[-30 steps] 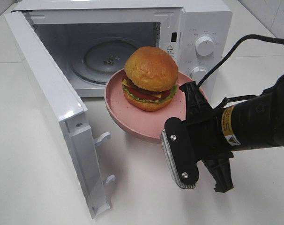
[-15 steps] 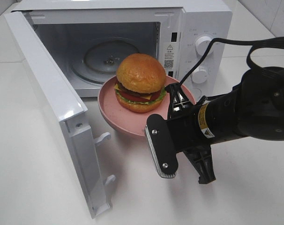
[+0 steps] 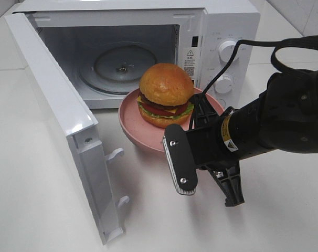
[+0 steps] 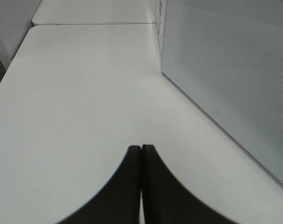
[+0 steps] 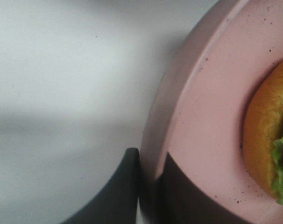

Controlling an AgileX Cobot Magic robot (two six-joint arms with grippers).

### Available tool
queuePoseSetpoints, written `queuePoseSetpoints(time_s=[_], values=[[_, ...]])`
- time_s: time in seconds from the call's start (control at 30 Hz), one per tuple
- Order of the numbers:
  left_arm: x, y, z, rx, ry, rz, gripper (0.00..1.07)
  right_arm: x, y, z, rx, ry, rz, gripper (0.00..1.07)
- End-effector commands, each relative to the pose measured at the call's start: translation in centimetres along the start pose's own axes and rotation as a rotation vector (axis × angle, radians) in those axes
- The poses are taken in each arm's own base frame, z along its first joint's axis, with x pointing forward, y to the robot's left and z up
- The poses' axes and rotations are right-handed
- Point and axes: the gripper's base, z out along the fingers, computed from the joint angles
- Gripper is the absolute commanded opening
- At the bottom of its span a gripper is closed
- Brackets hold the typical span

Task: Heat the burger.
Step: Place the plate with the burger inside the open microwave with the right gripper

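Note:
The burger, with its golden bun, lettuce, tomato and cheese, rides on a pink round plate held in the air just in front of the open microwave's cavity. My right gripper is shut on the plate's near right rim. The right wrist view shows its dark fingers clamping the pink plate's edge, with the burger at the side. My left gripper is shut, its fingertips pressed together over bare table, beside the microwave door.
The microwave door is swung wide open on the left, and its latch hooks stick out toward the plate. A glass turntable lies inside the cavity. The control knobs sit on the right front panel. White tabletop surrounds everything.
My right arm has swung, carrying the plate and burger slightly left, then back right. The plate now sits slightly farther from the cavity opening. The grip is unchanged.

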Motion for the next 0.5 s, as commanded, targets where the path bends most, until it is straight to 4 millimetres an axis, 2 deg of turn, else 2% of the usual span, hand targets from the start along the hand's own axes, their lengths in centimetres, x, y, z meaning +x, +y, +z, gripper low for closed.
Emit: queuePoseSetpoints(time_s=[0.03,0.5], values=[[0.06,-0.01,-0.23,-0.003,-0.032,0.002,0.00,-0.21,-0.74,-0.32,0.029,-0.015,-0.027,0.00],[0.06,-0.01,-0.23,-0.003,-0.032,0.002,0.00,-0.13,-0.24,-0.32,-0.025,-0.007,-0.050,0.00]])
